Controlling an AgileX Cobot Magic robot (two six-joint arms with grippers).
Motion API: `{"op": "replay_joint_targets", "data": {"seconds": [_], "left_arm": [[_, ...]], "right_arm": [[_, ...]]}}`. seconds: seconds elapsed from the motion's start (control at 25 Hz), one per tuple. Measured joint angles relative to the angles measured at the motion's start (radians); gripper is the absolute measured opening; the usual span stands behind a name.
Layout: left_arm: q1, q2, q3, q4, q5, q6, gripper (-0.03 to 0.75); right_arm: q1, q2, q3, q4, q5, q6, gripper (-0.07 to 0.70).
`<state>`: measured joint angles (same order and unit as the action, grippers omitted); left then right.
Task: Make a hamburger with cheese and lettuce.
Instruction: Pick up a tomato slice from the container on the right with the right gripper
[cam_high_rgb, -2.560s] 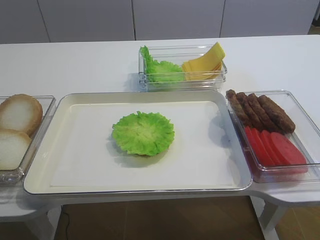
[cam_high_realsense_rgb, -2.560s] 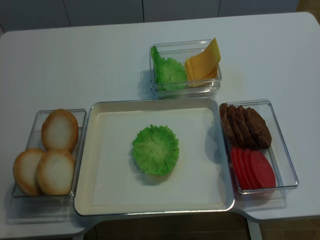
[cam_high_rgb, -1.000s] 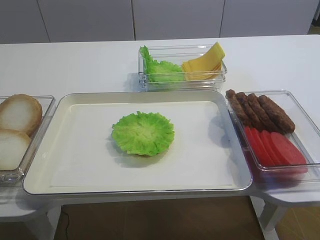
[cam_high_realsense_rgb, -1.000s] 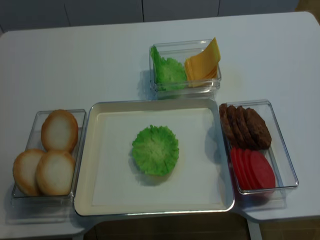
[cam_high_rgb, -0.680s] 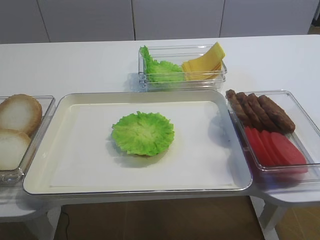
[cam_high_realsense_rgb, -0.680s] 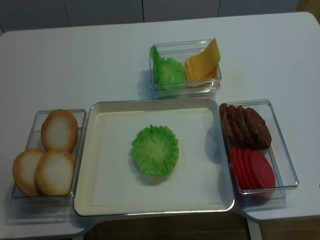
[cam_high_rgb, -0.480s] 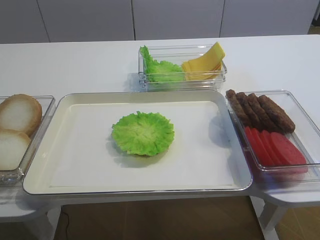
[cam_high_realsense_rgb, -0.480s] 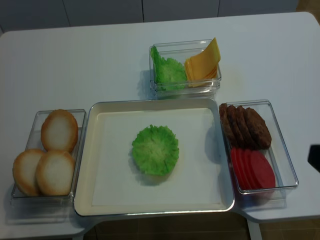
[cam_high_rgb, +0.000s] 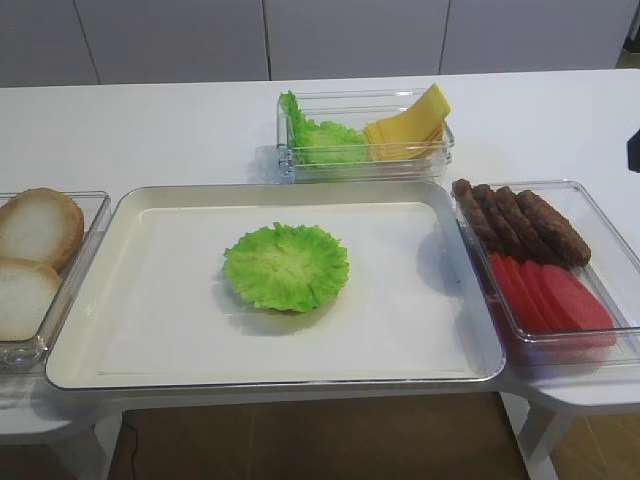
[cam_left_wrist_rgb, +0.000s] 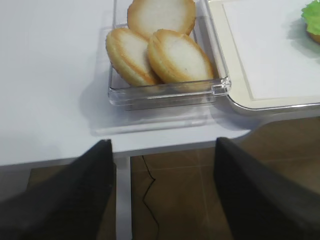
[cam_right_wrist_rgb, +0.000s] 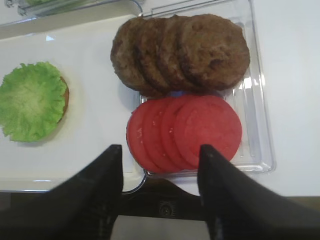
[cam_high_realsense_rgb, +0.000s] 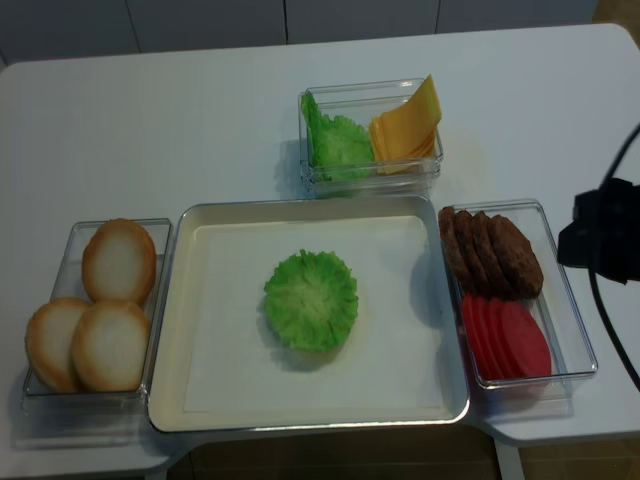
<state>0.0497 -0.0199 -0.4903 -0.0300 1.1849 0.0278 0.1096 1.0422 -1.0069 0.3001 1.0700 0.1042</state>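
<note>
Right gripper (cam_right_wrist_rgb: 160, 165) fills the bottom of my right wrist view, its two dark fingers spread apart with nothing between them, hanging over the near edge of the clear tray (cam_right_wrist_rgb: 260, 125) that holds red tomato slices (cam_right_wrist_rgb: 185, 132) and, above them, brown patties (cam_right_wrist_rgb: 180, 52). At the bottom of my left wrist view the left gripper (cam_left_wrist_rgb: 162, 165) is likewise spread wide and empty, above the table edge, below the clear box of bun halves (cam_left_wrist_rgb: 160, 50).

At centre frame on the overhead view, the hamburger (cam_high_realsense_rgb: 311, 299) sits on the big cream tray (cam_high_realsense_rgb: 200, 400); only its lettuce (cam_high_realsense_rgb: 300, 285) top shows, with what may be a bun edge peeking out in the right wrist view.

Farthest back, upper centre, the cheese (cam_high_realsense_rgb: 405, 130) leans in a clear box beside spare green leaves (cam_high_realsense_rgb: 335, 140).
</note>
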Motion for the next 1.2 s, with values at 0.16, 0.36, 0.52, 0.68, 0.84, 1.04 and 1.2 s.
{"op": "replay_joint_targets", "data": {"seconds": [0.16, 0.36, 0.52, 0.68, 0.84, 1.04, 1.2], "left_arm": [[0.000, 0.000, 0.000, 0.000, 0.000, 0.000, 0.468], [0.000, 0.000, 0.000, 0.000, 0.000, 0.000, 0.468], [0.000, 0.000, 0.000, 0.000, 0.000, 0.000, 0.468], [0.000, 0.000, 0.000, 0.000, 0.000, 0.000, 0.468], [0.000, 0.000, 0.000, 0.000, 0.000, 0.000, 0.468], [0.000, 0.000, 0.000, 0.000, 0.000, 0.000, 0.468], [0.000, 0.000, 0.000, 0.000, 0.000, 0.000, 0.468]], "right_arm": [[0.039, 0.065, -0.034, -0.020, 0.007, -0.002, 0.365], [0.216, 0.139, -0.064, -0.152, -0.011, 0.092, 0.365], [0.348, 0.221, -0.091, -0.259, -0.011, 0.187, 0.365], [0.462, 0.317, -0.128, -0.380, 0.028, 0.291, 0.363], [0.558, 0.415, -0.162, -0.484, 0.086, 0.343, 0.363], [0.621, 0.511, -0.189, -0.551, 0.126, 0.377, 0.363], [0.623, 0.561, -0.189, -0.575, 0.144, 0.383, 0.342]]}}
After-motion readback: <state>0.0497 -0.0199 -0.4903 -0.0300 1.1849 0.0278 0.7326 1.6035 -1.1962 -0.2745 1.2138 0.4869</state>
